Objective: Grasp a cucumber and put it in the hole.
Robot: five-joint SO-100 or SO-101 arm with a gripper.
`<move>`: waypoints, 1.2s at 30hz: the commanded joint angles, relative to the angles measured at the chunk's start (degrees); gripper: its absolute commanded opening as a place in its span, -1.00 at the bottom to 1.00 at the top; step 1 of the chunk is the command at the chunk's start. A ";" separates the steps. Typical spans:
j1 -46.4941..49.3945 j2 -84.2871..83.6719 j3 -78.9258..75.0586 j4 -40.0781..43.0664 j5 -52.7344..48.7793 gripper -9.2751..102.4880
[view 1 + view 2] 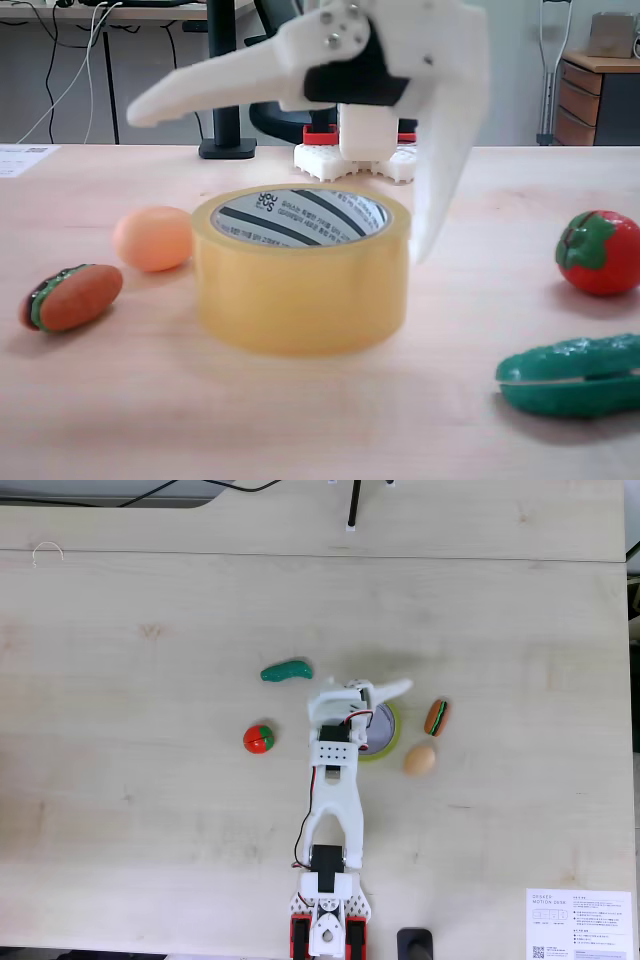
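The dark-green bumpy cucumber (575, 375) lies on the table at the lower right of a fixed view, and left of the arm from above (287, 670). The yellowish tape roll (300, 290) stands in the middle, its hole (300, 218) showing the striped white core. My gripper (285, 180) hangs over the roll, wide open and holding nothing. One finger points left and the other reaches down past the roll's right side. From above, the gripper (365, 693) and wrist cover most of the roll (390, 742). The cucumber lies apart from the gripper.
A red tomato toy (600, 252) (259, 738) sits near the cucumber. An orange egg (152, 238) (420, 759) and an orange-brown toy with green trim (70, 297) (436, 717) lie on the roll's other side. The arm's base (325, 920) stands at the table edge.
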 commanded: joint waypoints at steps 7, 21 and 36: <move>-1.93 3.87 -4.66 5.45 -39.02 0.48; -8.61 -5.80 -22.76 19.25 -53.44 0.55; -10.99 -26.46 -47.37 40.25 -57.22 0.36</move>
